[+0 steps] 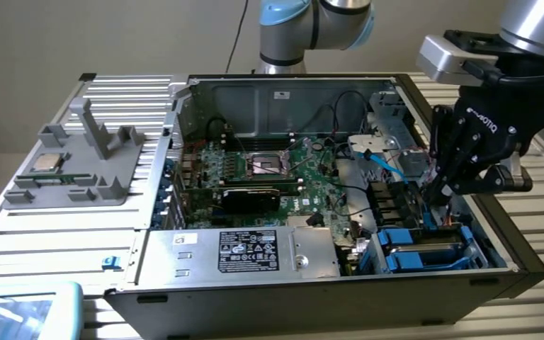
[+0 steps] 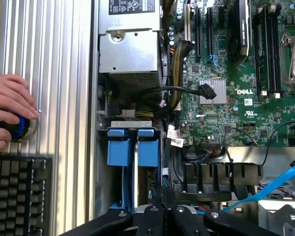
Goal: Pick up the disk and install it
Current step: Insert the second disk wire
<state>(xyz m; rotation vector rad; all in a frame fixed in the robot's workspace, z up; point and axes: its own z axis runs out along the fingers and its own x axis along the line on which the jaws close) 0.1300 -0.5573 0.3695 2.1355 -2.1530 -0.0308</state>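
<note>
Fingertips of the gripper point(image 1: 439, 193) are sunk out of sight among the drive bays at the exterior view's right side of the open computer case point(image 1: 253, 301). In the wrist view only the black finger linkage point(image 2: 162, 221) crosses the picture's edge, so the space between the fingers is hidden; they are drawn fully together, and whether anything is pinched there I cannot tell.

The disk point(image 1: 423, 249) sits in the bay at the case's near corner on the exterior view's right, just below the gripper. Most of its body is covered: what shows is its blue plastic bracket, with grey metal between the rails. In the wrist view two blue bracket tabs point(image 2: 132, 146) stand side by side on edge, the metal behind them in shadow, the label not readable.

The silver power supply box point(image 1: 239, 251) with a black label lies along the case's near wall. The green motherboard point(image 1: 272, 170) fills the middle. A light blue data cable point(image 1: 385, 163) runs beside the gripper. A person's hand point(image 2: 10, 105) rests on a round knob on the ribbed table, cut off by the frame, next to a keyboard point(image 2: 17, 194).
</note>
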